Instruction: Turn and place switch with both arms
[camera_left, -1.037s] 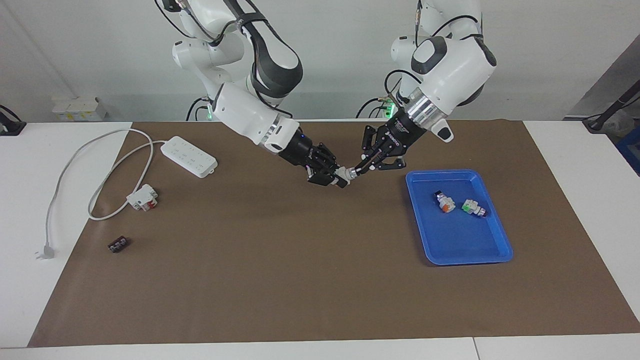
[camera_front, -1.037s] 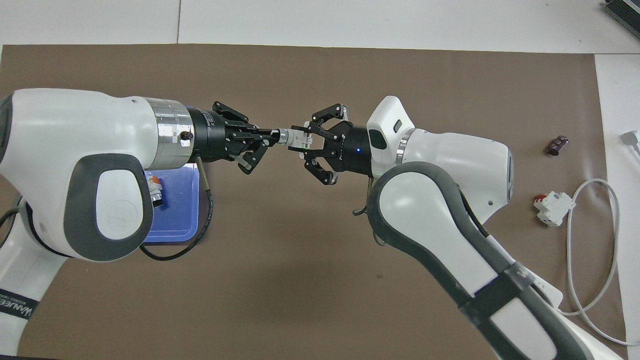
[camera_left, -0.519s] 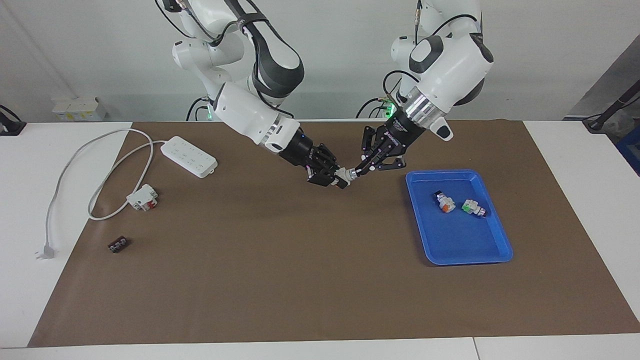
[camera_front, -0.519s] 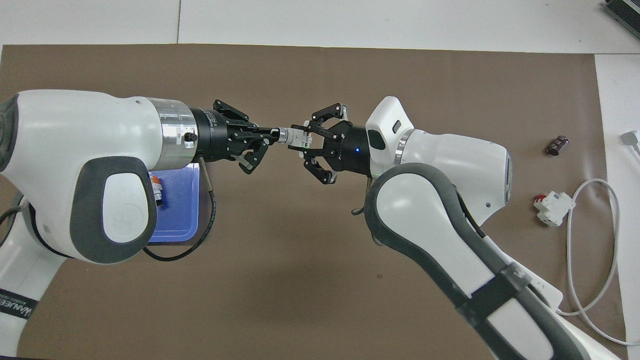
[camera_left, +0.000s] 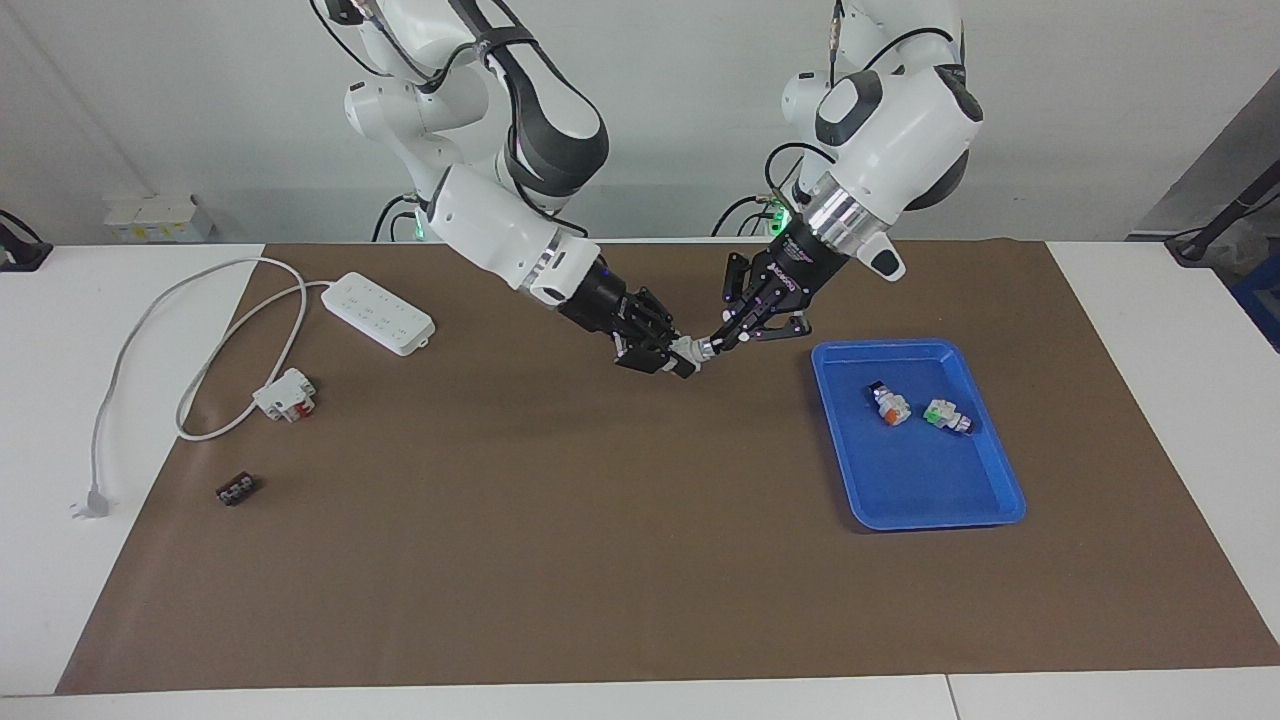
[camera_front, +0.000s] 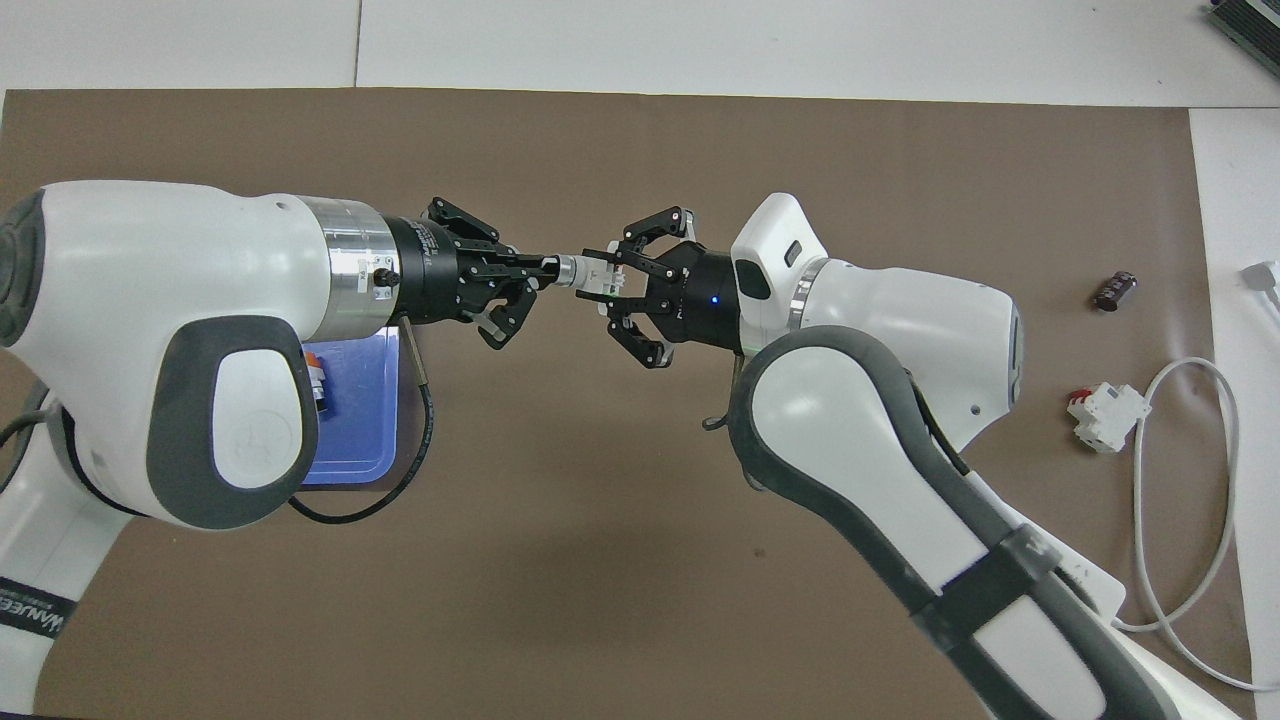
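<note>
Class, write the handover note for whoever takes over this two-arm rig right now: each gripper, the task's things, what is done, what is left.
Right gripper: shut on the switch body, in the air over the brown mat.
Left gripper: shut on the switch's knob end.
Blue tray: holds an orange-marked and a green-marked block.
Done: switch lifted, gripped by both arms.
Left: let go of it with the right gripper, then place it, probably in the tray.

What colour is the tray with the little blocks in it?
Blue. The tray shows best in the facing view.
</note>
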